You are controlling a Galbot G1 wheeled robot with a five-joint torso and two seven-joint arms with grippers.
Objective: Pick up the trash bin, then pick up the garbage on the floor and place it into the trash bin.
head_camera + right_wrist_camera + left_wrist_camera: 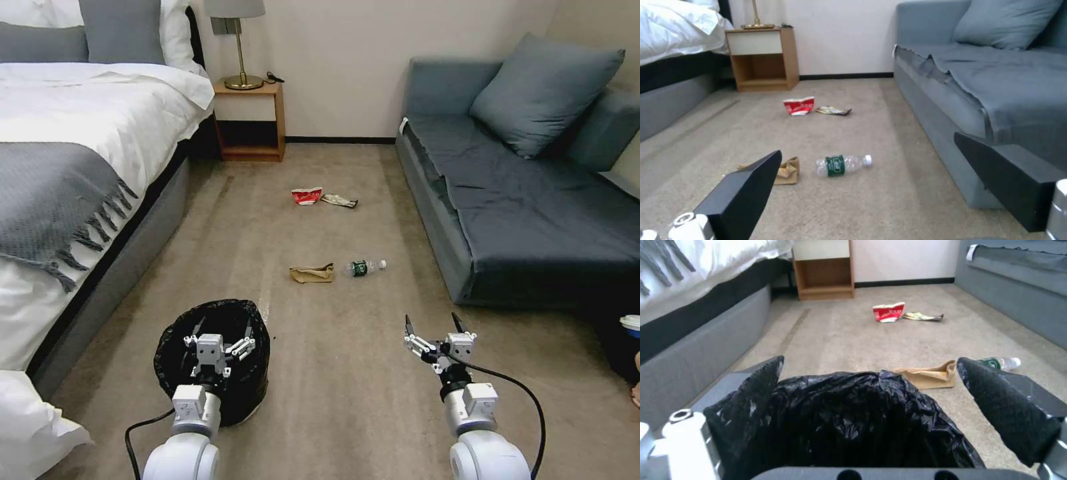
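Trash bin (175,353), bag-lined, stands beneath the spread left end effector (222,335).

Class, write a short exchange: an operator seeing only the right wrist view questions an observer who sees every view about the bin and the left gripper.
Operator: Where is the bin?
Observer: The bin stands on the floor beside the bed, on the robot's left.
Operator: And the left gripper?
Observer: The left gripper is over the bin's mouth, open, its fingers spread and clamping nothing.
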